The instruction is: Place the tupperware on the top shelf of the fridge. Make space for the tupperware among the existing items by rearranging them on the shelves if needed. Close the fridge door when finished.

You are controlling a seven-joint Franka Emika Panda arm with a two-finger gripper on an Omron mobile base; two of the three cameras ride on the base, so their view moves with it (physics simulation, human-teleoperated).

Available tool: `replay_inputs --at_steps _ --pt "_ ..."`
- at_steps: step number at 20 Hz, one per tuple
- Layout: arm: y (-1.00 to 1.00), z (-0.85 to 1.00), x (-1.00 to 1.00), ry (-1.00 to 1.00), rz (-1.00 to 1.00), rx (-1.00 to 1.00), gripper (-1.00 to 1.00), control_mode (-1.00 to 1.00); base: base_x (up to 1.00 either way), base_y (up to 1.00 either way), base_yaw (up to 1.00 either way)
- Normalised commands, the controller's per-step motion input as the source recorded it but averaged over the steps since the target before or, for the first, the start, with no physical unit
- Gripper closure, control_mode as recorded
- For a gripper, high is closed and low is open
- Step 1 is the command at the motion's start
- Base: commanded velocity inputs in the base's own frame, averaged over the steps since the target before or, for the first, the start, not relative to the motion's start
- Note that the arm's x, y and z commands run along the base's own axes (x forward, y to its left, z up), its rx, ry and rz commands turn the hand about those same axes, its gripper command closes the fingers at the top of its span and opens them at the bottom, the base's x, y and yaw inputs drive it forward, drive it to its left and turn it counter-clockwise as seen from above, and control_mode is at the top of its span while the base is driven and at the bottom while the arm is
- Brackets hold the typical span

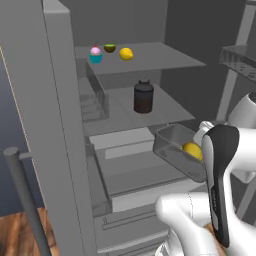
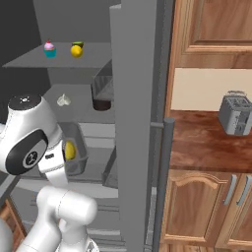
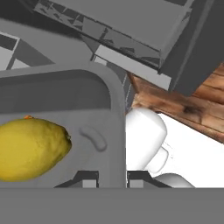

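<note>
Fridge (image 1: 55, 125) door open, interior exposed: gripper (image 3: 112, 179) clenched on the right wall of the tupperware (image 1: 172, 150), tub carried in the air in front of the lower shelves, below the top shelf (image 1: 165, 57)
Rim pinch leaves the tub upright, so the yellow food stays inside. Cupcake (image 1: 95, 54), halved fruit (image 1: 110, 48) and lemon (image 1: 126, 53) bunch at the top shelf's back-left corner, leaving front and right bare, likely enough room. Jar (image 1: 143, 97) sits mid-shelf one level down

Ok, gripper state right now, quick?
Gripper: shut on the tupperware, pinching its wall, carried in front of the open fridge.
</note>
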Motion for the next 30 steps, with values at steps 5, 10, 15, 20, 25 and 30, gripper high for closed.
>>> replay_inputs --at_steps 5,10,15,20,25,30 --pt "0.23 0.38 -0.1 -0.21 -0.09 -0.13 1.0 -1.0 0.0 0.17 -0.05" --pt "0.27 0.88 -0.31 -0.35 -0.18 -0.23 1.0 -1.0 0.0 0.0 0.0" --pt "-0.03 0.98 0.0 -0.08 -0.22 -0.02 1.0 -1.0 0.0 0.0 0.0" --pt "-0.11 0.76 0.16 -0.08 -0.02 0.01 1.0 -1.0 0.0 0.0 0.0" --pt "-0.1 0.22 0.29 -0.09 0.0 0.01 1.0 -1.0 0.0 0.0 0.0" --pt "-0.15 0.0 0.55 -0.12 0.0 0.01 1.0 -1.0 0.0 0.0 0.0"
